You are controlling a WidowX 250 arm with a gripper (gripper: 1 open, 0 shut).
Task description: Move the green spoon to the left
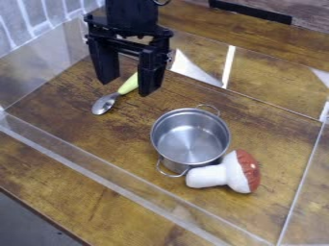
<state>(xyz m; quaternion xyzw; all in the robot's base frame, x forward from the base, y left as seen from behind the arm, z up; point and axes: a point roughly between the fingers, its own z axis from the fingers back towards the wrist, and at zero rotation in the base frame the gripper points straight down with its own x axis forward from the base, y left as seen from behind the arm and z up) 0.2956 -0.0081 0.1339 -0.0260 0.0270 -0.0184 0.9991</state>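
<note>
The green spoon (115,94) lies flat on the wooden table (257,101), its silver bowl toward the lower left and its yellow-green handle running up to the right, partly hidden behind my gripper. My black gripper (126,75) hangs pointing straight down over the handle. It is open, its two fingers standing wide apart on either side of the handle, and holds nothing.
A steel pot (190,135) stands to the right of the spoon. A toy mushroom (228,173) with a red-brown cap lies against its lower right side. Clear plastic walls (115,165) ring the table on all sides.
</note>
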